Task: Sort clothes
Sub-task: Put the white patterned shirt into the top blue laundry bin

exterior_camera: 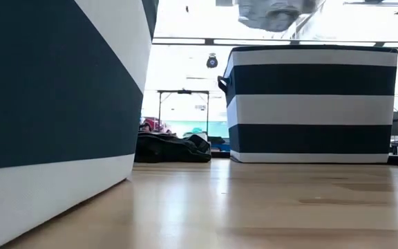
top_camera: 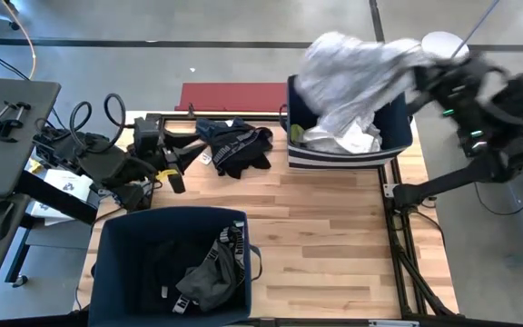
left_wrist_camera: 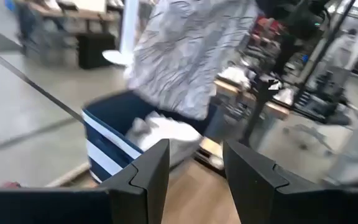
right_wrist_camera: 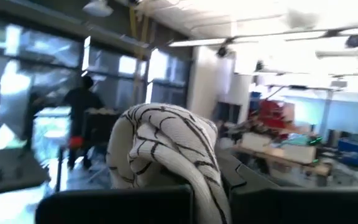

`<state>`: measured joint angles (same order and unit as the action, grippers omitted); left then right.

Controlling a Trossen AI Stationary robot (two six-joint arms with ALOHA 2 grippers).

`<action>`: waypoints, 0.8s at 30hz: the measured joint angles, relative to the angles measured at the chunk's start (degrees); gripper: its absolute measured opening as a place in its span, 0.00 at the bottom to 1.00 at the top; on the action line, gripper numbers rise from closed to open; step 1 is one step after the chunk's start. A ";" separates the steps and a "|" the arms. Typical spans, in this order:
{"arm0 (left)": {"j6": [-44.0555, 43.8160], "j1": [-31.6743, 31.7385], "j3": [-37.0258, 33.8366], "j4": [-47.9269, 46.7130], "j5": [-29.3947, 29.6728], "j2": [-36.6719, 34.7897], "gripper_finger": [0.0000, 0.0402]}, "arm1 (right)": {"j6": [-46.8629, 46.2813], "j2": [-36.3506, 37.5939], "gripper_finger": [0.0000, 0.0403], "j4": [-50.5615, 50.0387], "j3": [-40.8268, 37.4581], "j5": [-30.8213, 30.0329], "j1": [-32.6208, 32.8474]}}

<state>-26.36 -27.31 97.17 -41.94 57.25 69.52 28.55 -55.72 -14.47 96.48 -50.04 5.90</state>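
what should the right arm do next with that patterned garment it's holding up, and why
Probably open and drop it. The right gripper holds the light patterned garment above the striped bin, which already holds white clothes. The left gripper waits open near the black garment.

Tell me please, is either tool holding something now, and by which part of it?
The right tool holds the light patterned garment by a bunched fold at its upper end; the rest hangs over the far striped bin. The left tool is open and holds nothing.
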 joint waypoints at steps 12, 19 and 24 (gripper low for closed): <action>22.69 7.66 0.00 19.31 -0.19 -0.04 0.34 | -39.69 6.70 0.01 -40.90 -5.78 2.13 -1.06; 26.05 13.46 0.00 26.44 -4.10 -0.04 0.34 | -64.89 8.90 0.01 -50.40 -27.31 4.95 -1.36; 26.02 16.52 -0.02 29.51 -4.12 -0.02 0.34 | -72.79 9.22 0.00 -48.97 -38.75 12.12 -6.78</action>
<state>-0.34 -10.78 97.14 -12.43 53.12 69.49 -44.24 -46.50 -63.44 57.73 -37.91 -0.88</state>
